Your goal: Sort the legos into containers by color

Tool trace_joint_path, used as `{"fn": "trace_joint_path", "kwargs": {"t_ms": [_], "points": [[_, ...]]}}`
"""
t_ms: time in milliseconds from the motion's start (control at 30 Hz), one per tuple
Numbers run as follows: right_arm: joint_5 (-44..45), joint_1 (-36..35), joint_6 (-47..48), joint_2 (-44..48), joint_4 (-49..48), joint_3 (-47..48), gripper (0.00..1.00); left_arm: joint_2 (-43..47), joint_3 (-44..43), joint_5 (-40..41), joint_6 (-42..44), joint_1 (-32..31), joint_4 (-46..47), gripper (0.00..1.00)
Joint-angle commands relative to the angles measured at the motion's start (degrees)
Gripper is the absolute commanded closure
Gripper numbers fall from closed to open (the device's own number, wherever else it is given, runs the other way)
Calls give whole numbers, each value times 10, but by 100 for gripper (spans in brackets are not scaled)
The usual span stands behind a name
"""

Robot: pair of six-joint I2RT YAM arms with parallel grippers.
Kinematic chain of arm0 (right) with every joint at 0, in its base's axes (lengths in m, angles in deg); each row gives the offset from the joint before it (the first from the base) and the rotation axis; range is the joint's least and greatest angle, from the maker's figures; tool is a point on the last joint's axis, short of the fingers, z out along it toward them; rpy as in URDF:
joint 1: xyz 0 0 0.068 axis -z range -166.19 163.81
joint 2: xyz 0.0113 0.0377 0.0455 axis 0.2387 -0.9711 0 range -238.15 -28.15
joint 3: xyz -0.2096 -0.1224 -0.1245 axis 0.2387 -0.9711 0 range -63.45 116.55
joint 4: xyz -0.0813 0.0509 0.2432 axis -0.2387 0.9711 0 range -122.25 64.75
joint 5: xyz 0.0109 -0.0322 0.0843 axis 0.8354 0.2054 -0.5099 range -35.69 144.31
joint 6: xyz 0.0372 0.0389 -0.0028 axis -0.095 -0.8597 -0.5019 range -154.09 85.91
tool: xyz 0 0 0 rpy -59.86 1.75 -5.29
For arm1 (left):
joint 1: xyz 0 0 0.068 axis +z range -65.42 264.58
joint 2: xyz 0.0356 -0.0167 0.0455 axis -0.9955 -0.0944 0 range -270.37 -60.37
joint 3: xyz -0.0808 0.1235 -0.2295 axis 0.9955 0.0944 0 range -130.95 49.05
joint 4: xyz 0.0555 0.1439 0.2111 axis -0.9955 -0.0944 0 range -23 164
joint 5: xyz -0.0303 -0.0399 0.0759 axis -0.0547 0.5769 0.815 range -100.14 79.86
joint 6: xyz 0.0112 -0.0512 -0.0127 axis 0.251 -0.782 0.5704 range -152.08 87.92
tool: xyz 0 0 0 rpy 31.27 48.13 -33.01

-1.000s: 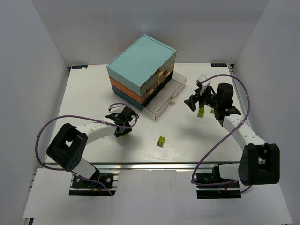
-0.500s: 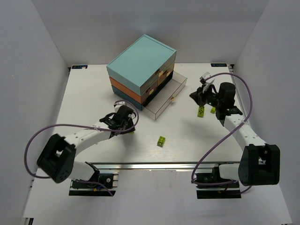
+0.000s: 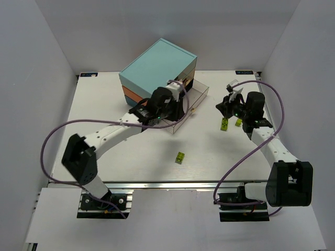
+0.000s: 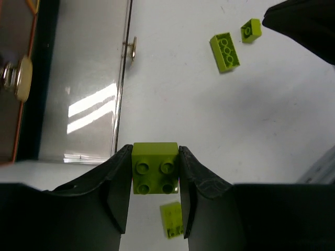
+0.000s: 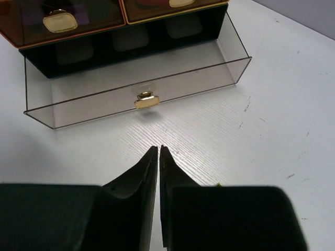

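Nearest the arm bases, a lone yellow-green brick (image 3: pixel 180 157) lies loose on the white surface (image 3: pixel 104 104), well apart from everything else and not yet sorted. Further in on the right, two more yellow-green bricks (image 3: pixel 224 124) (image 3: pixel 238 122) lie close together, just beside the right end effector (image 5: pixel 158 152). Its wrist view shows the fingers pressed together with nothing between them, so it holds no brick; it looks parked out of the left arm's way, though that is a guess. At about the same depth, the left arm reaches long across the middle, and the left end effector (image 4: pixel 155 152) pinches a square four-stud yellow-green brick (image 4: pixel 155 168) by two opposite flat sides, studs facing its camera. That grip probably keeps the brick from twisting and lets it drop cleanly on release. The brick hangs by the front wall of the clear open drawer (image 5: pixel 199 81), presumably the bin meant for this color; whether it is already over the drawer floor cannot be told. Farthest back stands the chest (image 3: pixel 157 65), its upper drawers shut.
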Motion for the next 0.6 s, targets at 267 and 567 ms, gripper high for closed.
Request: {"fn": "trace_joint_path", "kwargs": {"t_ms": [267, 567], "points": [[45, 17, 25, 6, 57, 33, 30, -176, -173, 211, 121, -10, -44, 100], [73, 19, 23, -16, 82, 35, 11, -254, -227, 250, 120, -10, -63, 48]]}}
